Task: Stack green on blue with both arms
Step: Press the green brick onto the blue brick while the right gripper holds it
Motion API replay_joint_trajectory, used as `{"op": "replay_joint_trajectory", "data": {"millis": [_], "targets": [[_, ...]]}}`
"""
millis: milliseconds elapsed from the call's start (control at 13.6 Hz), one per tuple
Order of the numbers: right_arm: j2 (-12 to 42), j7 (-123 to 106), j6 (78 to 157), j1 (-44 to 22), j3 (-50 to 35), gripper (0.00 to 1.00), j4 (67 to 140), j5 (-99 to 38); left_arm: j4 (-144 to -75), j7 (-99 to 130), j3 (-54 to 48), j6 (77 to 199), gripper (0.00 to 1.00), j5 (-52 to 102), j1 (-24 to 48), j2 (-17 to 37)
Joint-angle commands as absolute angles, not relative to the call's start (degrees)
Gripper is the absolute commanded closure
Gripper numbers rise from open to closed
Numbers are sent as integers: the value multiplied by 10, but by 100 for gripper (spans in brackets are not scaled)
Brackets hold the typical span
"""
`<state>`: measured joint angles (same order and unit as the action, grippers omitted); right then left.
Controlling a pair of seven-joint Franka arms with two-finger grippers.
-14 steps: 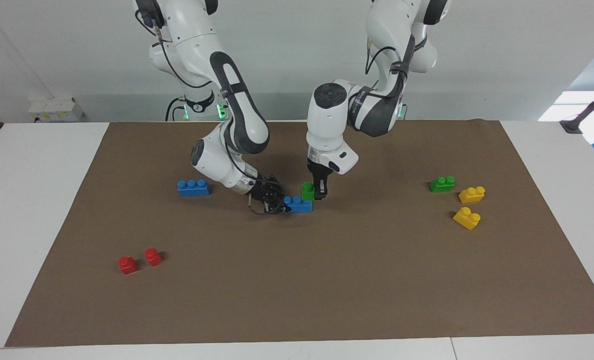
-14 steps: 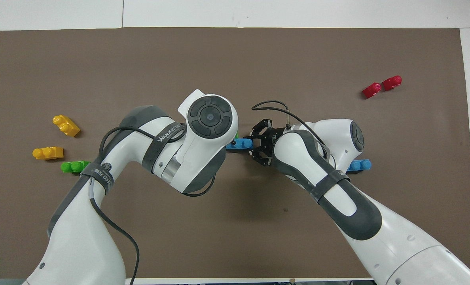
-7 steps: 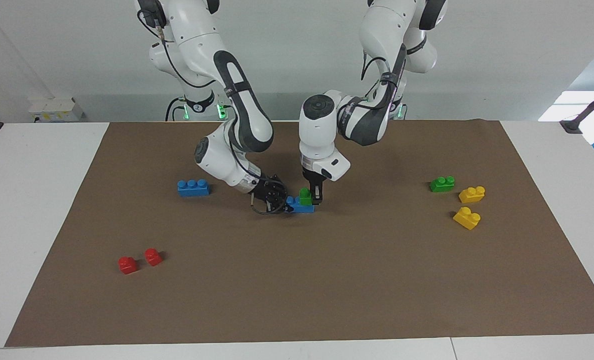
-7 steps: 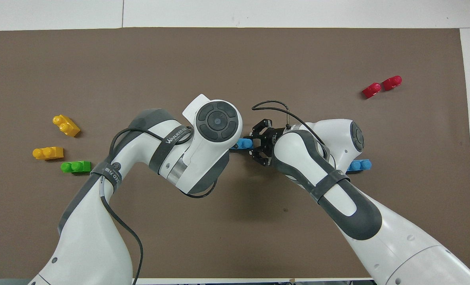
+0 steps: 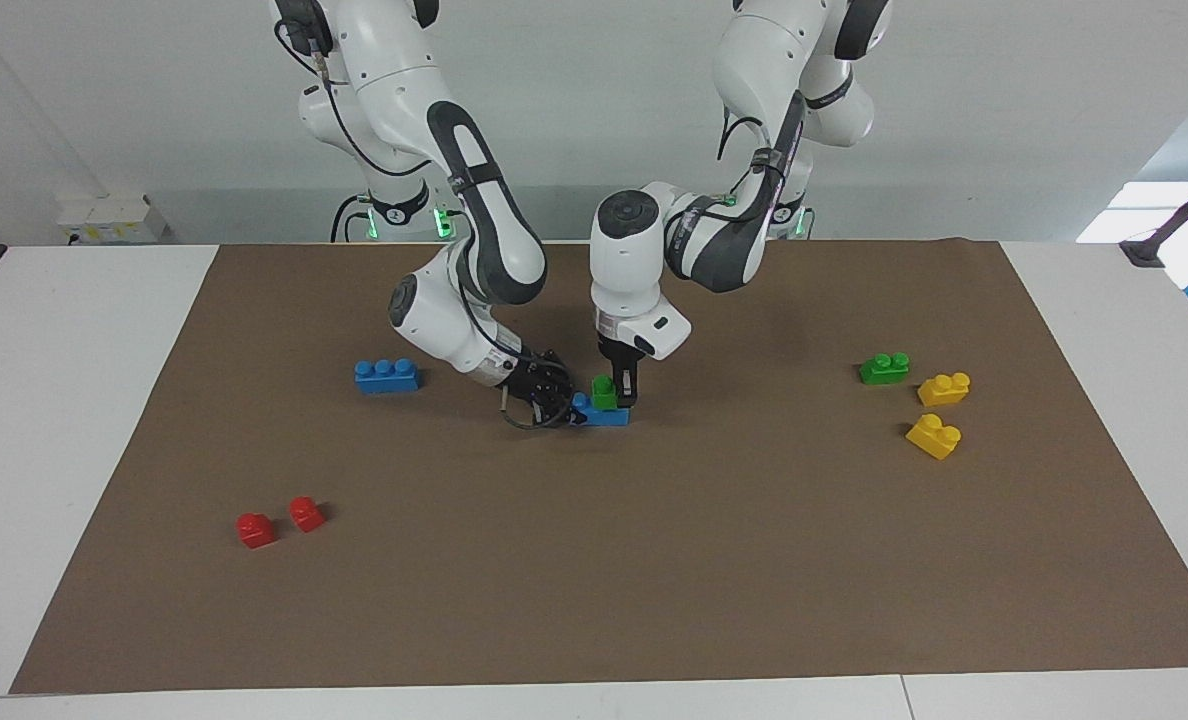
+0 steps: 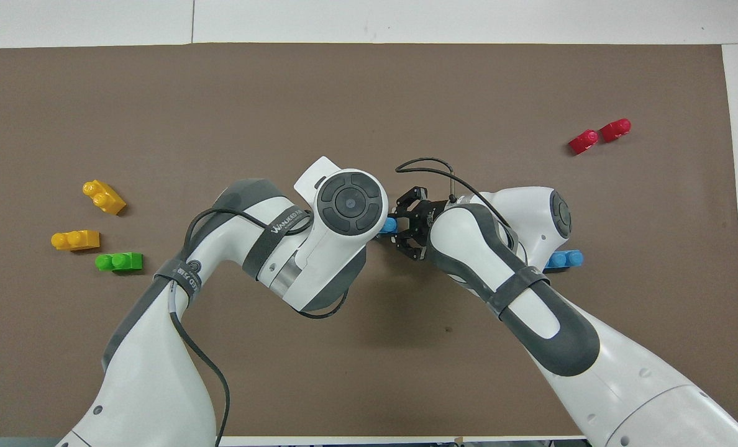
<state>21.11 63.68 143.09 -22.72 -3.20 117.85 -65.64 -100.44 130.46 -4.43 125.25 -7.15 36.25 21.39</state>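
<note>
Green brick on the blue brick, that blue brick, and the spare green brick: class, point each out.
green brick (image 5: 604, 391), facing view, its side face
blue brick (image 5: 606, 415), facing view, its long side
spare green brick (image 5: 884, 368), facing view, its body

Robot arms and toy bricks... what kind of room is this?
Probably a robot lab. Two arms stand at a white table with a brown mat; the left gripper sets a green brick on a blue brick that the right gripper holds.
</note>
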Motion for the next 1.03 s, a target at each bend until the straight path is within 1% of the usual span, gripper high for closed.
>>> {"op": "replay_joint_trajectory", "data": {"millis": [0, 369, 959], "targets": [[229, 630, 1449, -228, -34, 100, 1182, -673, -1030, 1323, -36, 1282, 100, -95, 371, 218], [229, 629, 1452, -228, -34, 100, 1183, -673, -1055, 1327, -36, 1296, 100, -99, 376, 218], [229, 628, 1452, -228, -34, 100, 1183, -673, -1062, 1345, -33, 1289, 100, -99, 387, 214]]}}
